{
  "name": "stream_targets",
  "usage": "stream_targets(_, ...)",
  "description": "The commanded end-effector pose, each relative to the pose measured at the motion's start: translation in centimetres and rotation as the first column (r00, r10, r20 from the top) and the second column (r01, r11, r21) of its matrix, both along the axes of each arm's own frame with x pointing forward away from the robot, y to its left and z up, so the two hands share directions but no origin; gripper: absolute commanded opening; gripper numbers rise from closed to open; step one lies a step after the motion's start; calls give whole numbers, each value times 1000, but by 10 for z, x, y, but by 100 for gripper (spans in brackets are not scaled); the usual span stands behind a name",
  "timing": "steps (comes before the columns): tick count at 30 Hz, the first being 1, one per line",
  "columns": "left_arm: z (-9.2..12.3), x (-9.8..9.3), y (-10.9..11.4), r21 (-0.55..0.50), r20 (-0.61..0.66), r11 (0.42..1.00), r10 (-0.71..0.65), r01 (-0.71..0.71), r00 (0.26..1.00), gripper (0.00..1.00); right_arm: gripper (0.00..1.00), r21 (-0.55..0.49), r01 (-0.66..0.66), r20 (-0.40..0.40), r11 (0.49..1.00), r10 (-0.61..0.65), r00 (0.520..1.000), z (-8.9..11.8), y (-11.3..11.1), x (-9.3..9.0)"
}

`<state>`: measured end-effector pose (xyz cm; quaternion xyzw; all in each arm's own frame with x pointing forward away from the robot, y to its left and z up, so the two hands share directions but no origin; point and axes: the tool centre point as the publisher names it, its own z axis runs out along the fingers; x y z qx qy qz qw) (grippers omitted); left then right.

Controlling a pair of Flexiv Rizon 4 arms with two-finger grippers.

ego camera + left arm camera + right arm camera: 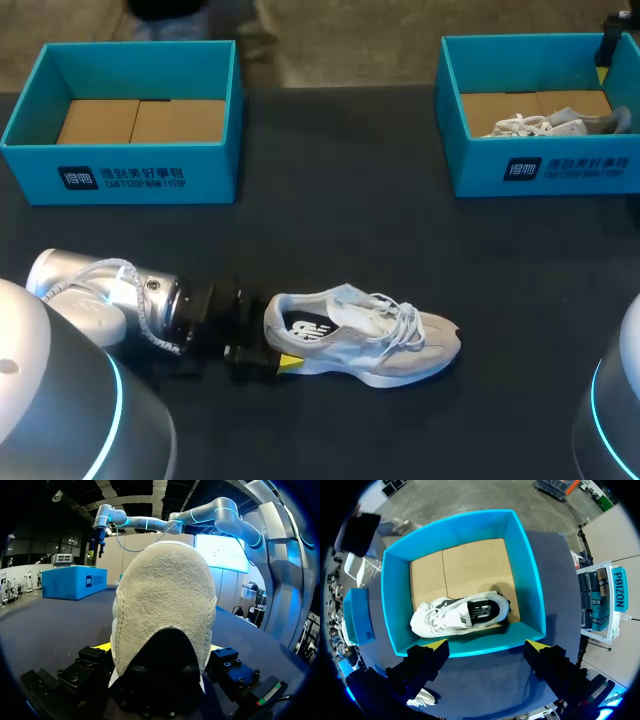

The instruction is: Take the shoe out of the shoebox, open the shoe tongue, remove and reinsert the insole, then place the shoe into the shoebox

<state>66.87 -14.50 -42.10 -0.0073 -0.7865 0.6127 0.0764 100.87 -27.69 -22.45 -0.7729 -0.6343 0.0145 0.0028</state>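
Observation:
A grey-and-white shoe (365, 338) lies on its sole on the dark table, toe to the right. My left gripper (268, 357) sits at its heel, low over the table. In the left wrist view the suede heel (165, 605) fills the space between the open fingers, whose yellow tips barely show on either side. My right gripper (486, 645) hangs open high above the right blue shoebox (526, 580). A second white shoe (462, 616) lies inside that box, also seen in the head view (545, 124).
An empty blue shoebox (120, 175) with a cardboard floor stands at the back left. The right shoebox (545, 175) stands at the back right. Bare dark tabletop lies between the boxes and in front of the shoe.

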Motion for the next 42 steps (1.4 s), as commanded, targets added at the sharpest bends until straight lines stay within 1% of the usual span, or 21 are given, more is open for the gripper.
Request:
stream_targets(1, -3, -1, -2, -5, -3, 1000, 2, -2, 1000, 62, 100, -1, 1, 0, 1000, -1, 1000, 0, 0, 0)
stream_targets(2, -3, -1, -2, -7, -4, 1000, 3, -3, 1000, 35, 100, -1, 1, 0, 1000, -1, 1000, 0, 0, 0)
stream_targets(3, -3, -1, -3, -7, -4, 1000, 4, -4, 1000, 0, 100, -1, 1, 0, 1000, -1, 1000, 0, 0, 0)
stream_targets(10, -6, -2, -1, 0, 4, 1000, -1, 1, 1000, 0, 100, -1, 1, 0, 1000, -1, 1000, 0, 0, 0)
stream_targets(24, -6, -2, -1, 0, 4, 1000, -1, 1, 1000, 0, 100, -1, 1, 0, 1000, -1, 1000, 0, 0, 0)
stream_targets(25, -6, -2, -1, 0, 4, 1000, -1, 1, 1000, 0, 100, -1, 2, 4, 1000, -2, 1000, 7, 3, 2)
stream_targets(26, -6, -2, -1, 0, 4, 1000, -1, 1, 1000, 0, 100, -17, 1, 6, 1000, -1, 1000, 12, 6, 3)
stream_targets(28, -6, -2, -1, 0, 4, 1000, -1, 1, 1000, 0, 100, -14, 23, 3, 1000, -23, 1000, 21, 16, 1)
stream_targets(29, -6, -2, -1, 0, 4, 1000, -1, 1, 1000, 0, 100, -25, 32, 12, 999, -32, 999, 24, 21, -1)
stream_targets(31, -6, -2, -1, 0, 4, 1000, -1, 1, 1000, 0, 100, -12, 44, 24, 999, -44, 999, 30, 32, -7)
stream_targets(37, -6, -2, -1, 0, 4, 1000, -1, 1, 1000, 0, 100, -17, 66, 38, 998, -66, 997, 34, 65, -24)
stream_targets(42, -6, -2, -1, 0, 4, 1000, -1, 1, 1000, 0, 100, -7, 83, 53, 996, -83, 995, 36, 86, -41)
